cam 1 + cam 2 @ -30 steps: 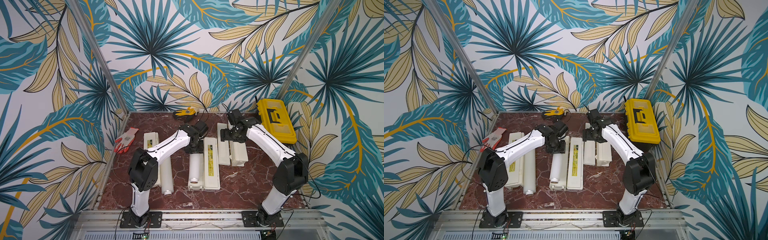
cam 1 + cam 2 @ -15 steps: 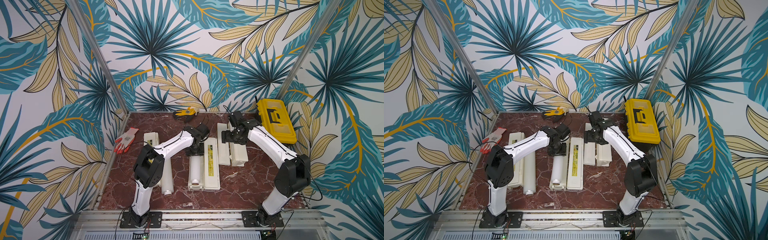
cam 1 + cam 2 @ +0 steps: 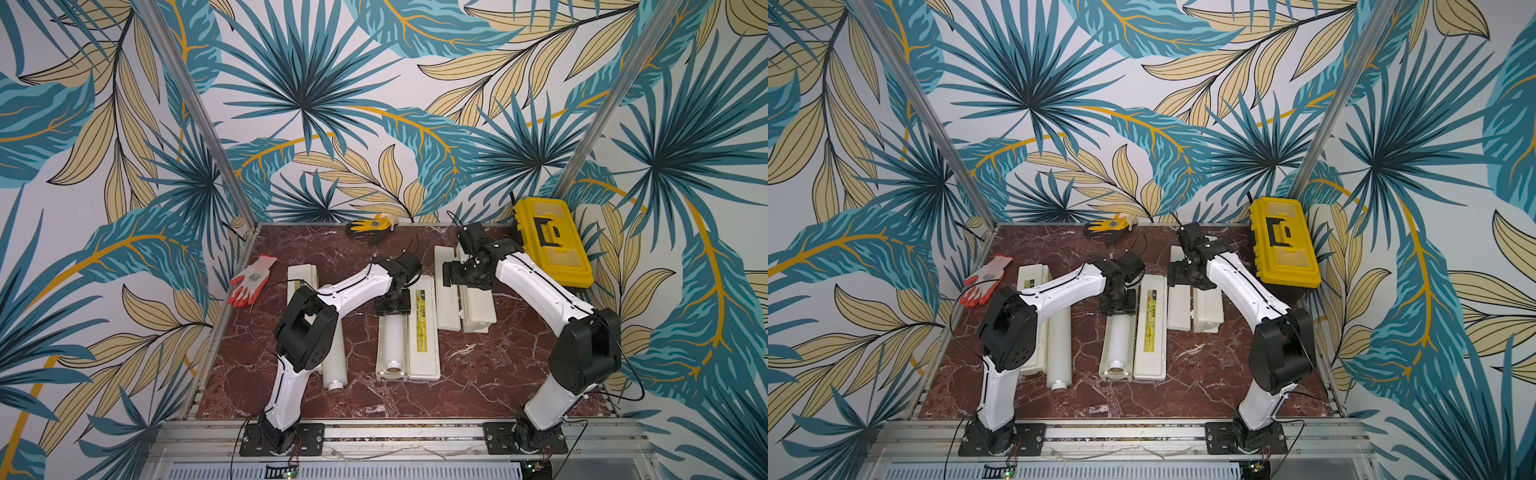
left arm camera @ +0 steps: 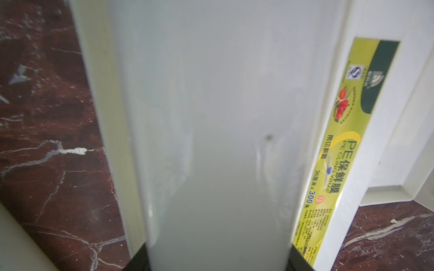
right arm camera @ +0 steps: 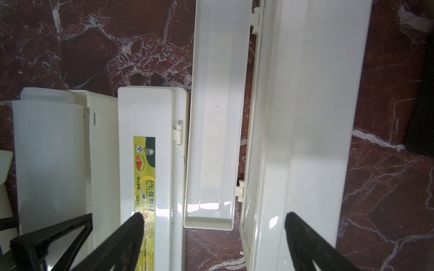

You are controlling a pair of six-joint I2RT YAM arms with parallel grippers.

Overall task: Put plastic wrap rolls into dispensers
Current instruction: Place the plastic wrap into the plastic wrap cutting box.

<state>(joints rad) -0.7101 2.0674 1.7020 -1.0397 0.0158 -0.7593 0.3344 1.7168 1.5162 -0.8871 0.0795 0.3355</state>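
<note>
The left gripper (image 3: 390,306) has its black fingers (image 4: 138,261) clamped on the far end of a smooth white roll (image 3: 392,347). The roll lies in the tray of the middle dispenser (image 3: 426,357), a long cream plastic box at the centre of the worktop (image 3: 498,374), its lid folded flat beside it with a yellow-green label showing. The right gripper (image 5: 215,218) hangs with fingers wide apart over the open right dispenser (image 3: 480,309). A second roll (image 3: 334,365) lies on the red marble beside the left dispenser (image 3: 301,274); the left arm (image 3: 353,286) crosses above both. A yellow toolbox (image 3: 552,245) crowds the far right corner. A yellow-black glove (image 3: 370,226) sits at the far edge, and an orange-and-white glove (image 3: 251,280) at the left edge.
</note>
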